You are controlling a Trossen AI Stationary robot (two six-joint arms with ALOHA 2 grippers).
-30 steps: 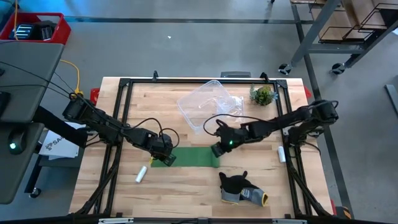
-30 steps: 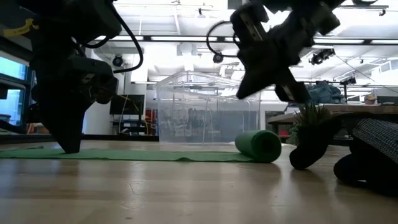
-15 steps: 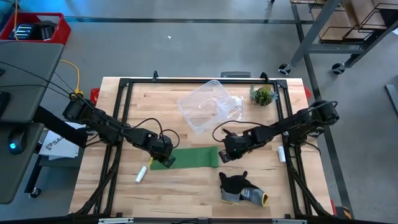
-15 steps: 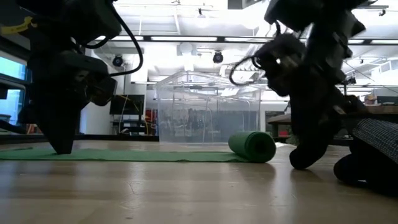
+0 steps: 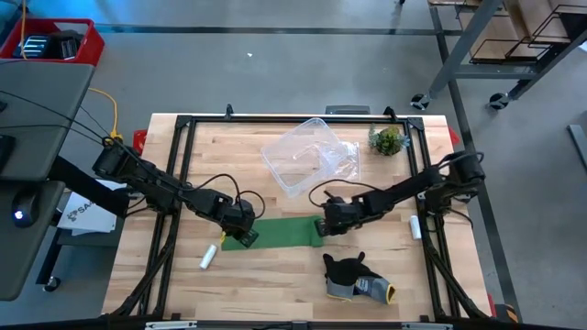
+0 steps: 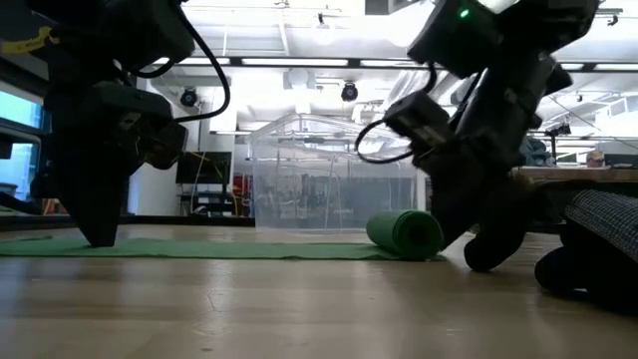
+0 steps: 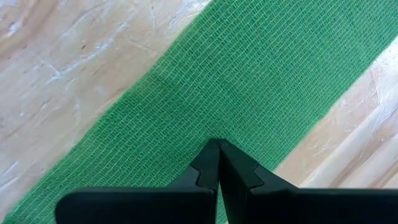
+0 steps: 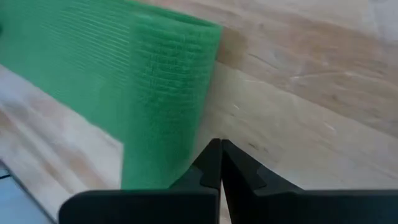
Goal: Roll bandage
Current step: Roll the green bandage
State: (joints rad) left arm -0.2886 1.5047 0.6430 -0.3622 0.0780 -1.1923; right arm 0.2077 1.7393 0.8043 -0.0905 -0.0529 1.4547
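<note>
The bright green bandage (image 5: 284,231) lies as a flat strip on the wooden table, and its right end is wound into a small roll (image 6: 404,233). My left gripper (image 5: 246,236) is shut, with its tips down on the strip's flat left end. My right gripper (image 5: 326,226) is shut too. It is low by the table, right beside the side of the roll (image 8: 168,99) that faces away from the strip. My left gripper presses its shut fingertips (image 7: 217,149) down on the flat strip near its left end (image 7: 205,106), coming steeply from above. That one layer lies flat on the table under the tips. My right gripper's shut tips (image 8: 216,149) stand at the foot of the roll's right side (image 8: 196,143); I cannot tell whether they touch it.
A clear plastic container (image 5: 307,156) and a small plant (image 5: 388,140) stand at the far side. A dark grey glove (image 5: 358,280) lies near the front edge, right of the roll. One white cylinder (image 5: 209,258) lies at the front left, another (image 5: 415,226) at the right.
My right gripper has come down from above the roll to table height at the roll's right side, and its wrist has rolled on the way. It has stayed shut. The strip and my left gripper have kept still.
</note>
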